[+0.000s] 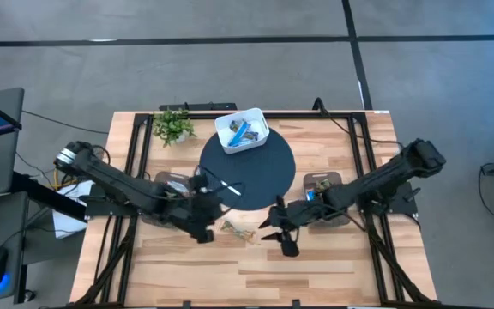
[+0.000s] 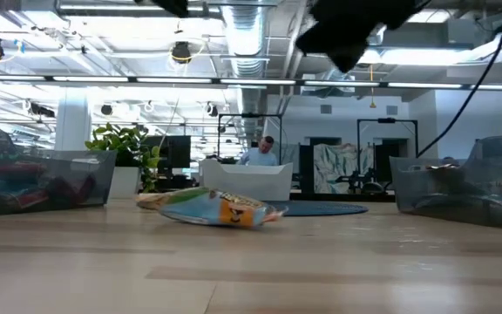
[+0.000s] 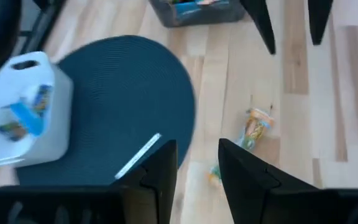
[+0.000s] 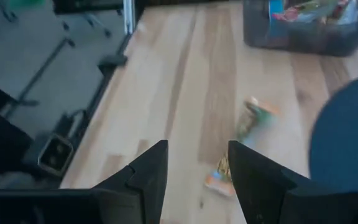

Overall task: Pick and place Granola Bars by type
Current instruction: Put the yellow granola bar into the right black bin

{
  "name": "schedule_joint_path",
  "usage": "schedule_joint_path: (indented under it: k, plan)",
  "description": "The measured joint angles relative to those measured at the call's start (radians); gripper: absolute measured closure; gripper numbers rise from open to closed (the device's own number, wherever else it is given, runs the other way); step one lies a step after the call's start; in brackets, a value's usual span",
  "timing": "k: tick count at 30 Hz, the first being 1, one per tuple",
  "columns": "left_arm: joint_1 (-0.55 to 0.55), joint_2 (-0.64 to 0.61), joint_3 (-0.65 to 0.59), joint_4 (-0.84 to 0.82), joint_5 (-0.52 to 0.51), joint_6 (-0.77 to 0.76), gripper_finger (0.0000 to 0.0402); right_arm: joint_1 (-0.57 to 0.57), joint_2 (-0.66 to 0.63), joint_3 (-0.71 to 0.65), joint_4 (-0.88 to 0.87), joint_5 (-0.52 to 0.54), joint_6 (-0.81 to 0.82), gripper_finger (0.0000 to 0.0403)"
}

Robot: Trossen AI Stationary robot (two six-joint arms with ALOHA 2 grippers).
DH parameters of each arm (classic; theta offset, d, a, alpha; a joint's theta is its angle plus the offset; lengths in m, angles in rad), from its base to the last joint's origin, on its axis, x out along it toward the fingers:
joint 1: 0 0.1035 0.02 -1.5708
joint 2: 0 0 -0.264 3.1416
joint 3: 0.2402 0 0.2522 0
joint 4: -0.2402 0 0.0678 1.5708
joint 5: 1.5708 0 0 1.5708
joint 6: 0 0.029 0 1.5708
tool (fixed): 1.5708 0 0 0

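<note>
Two tan bars [image 1: 239, 229] lie loose on the wood in front of the round dark mat [image 1: 264, 167], between your two grippers; in the low view they read as one flat wrapped heap [image 2: 220, 209] on the tabletop. Your left gripper [image 1: 202, 230] sits just beside them on the left, its fingers [image 3: 160, 168] parted with nothing between them, hanging over the mat's near edge close to a thin white stick [image 3: 138, 156] that lies on the mat. Your right gripper [image 1: 286, 242] sits just right of the bars, fingers [image 4: 151, 165] also apart and empty, with the bars [image 4: 253, 118] on the bare wood ahead of it.

More bars are already put away: a white box [image 1: 242, 130] at the far edge of the mat holds blue-and-white ones [image 1: 241, 130], and a clear bin [image 1: 322, 182] near the right arm shows blue and tan wrappers inside. A second clear bin [image 1: 173, 183] stands by the left arm; you cannot tell its contents from above. A small potted plant [image 1: 173, 126] stands at the table's far left corner.
</note>
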Motion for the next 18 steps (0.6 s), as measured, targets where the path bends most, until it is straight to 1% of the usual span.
schedule_joint_path:
  k: [2,4,7,13,18]
  plan:
    - [-0.013,-0.045,0.0,-0.034,-0.02,0.001,0.029,-0.02,0.037,0.001,0.085,-0.015,0.023,0.0243]
    - [-0.031,-0.089,-0.004,-0.061,-0.027,0.011,0.029,-0.037,0.069,0.005,0.131,-0.011,0.038,0.0243]
    - [-0.044,-0.171,-0.04,-0.037,-0.034,0.051,0.029,-0.055,0.125,0.041,0.125,-0.007,0.058,0.0243]
    - [-0.045,-0.396,-0.227,0.086,-0.024,0.089,0.029,-0.063,0.271,0.163,0.127,-0.005,0.126,0.0243]
    - [-0.047,-0.586,-0.404,0.173,-0.019,0.081,0.029,-0.063,0.386,0.284,0.004,-0.001,0.228,0.0243]
